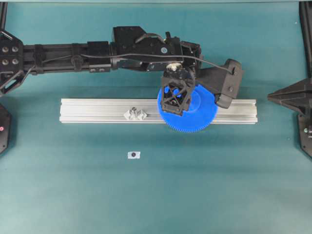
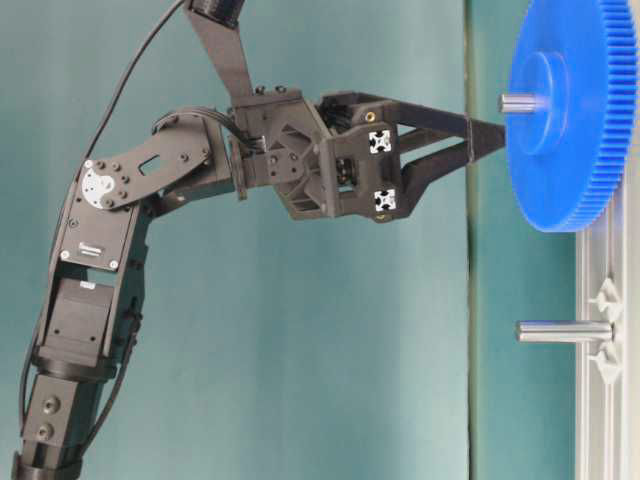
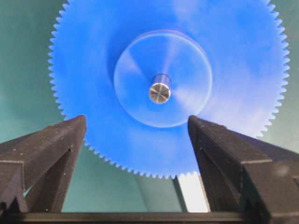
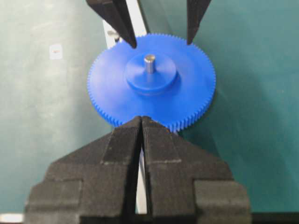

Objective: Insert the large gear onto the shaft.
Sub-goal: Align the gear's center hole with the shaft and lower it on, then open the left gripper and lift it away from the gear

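Note:
The large blue gear (image 1: 202,114) lies flat on the aluminium rail with the shaft (image 3: 160,92) through its hub. The grey shaft tip (image 4: 149,63) stands up out of the hub, as the table-level view also shows at the shaft (image 2: 517,102). My left gripper (image 3: 136,119) hangs open just above the gear (image 3: 93,70), its fingertips either side of the hub, holding nothing. In the overhead view its body (image 1: 175,95) hides the shaft. My right gripper (image 4: 141,122) is shut and empty, pointing along the rail at the gear (image 4: 196,88) from the right.
The aluminium rail (image 1: 97,111) runs left to right across the teal mat. A second pin on a clear winged base (image 1: 134,114) stands on it left of the gear. A small white tag (image 1: 133,155) lies in front of the rail.

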Tool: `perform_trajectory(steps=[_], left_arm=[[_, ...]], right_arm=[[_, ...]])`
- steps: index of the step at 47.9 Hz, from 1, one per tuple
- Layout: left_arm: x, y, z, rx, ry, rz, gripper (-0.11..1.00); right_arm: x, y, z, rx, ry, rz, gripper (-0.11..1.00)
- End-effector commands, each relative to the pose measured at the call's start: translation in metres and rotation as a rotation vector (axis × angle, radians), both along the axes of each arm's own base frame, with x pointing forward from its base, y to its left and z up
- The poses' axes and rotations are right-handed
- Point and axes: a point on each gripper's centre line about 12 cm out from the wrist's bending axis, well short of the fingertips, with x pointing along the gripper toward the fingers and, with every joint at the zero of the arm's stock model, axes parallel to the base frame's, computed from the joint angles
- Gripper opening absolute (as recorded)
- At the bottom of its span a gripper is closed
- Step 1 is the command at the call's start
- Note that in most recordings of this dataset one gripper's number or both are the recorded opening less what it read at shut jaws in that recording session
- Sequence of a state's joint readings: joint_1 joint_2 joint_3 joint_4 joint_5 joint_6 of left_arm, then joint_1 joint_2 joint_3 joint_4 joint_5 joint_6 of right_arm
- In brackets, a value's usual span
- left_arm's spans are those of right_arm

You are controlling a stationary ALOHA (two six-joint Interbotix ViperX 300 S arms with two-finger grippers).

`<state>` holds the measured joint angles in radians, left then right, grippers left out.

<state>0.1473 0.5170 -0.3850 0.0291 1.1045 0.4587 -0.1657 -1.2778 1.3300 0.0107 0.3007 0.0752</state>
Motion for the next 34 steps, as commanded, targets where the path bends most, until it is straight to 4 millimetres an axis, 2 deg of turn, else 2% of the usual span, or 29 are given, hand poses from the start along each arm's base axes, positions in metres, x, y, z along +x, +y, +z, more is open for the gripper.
perform_trajectory(steps=[1,22,29,34], left_arm=[[-0.008,0.006,0.045,0.014,-0.09,0.016,0.88],[-0.042,0.012,0.063,0.013,-0.126,0.056,0.88],[-0.067,0.025,0.072,0.004,-0.141,0.126,0.87],[-0.086,0.028,0.083,0.008,-0.18,0.145,0.87]], right_arm=[[0.002,-0.001,0.004,0.005,-0.012,-0.005,0.1],[0.002,-0.001,0.004,0.005,-0.013,-0.006,0.1],[0.001,-0.001,0.005,0.005,-0.015,-0.005,0.1],[0.001,-0.001,0.004,0.005,-0.015,-0.006,0.1]])
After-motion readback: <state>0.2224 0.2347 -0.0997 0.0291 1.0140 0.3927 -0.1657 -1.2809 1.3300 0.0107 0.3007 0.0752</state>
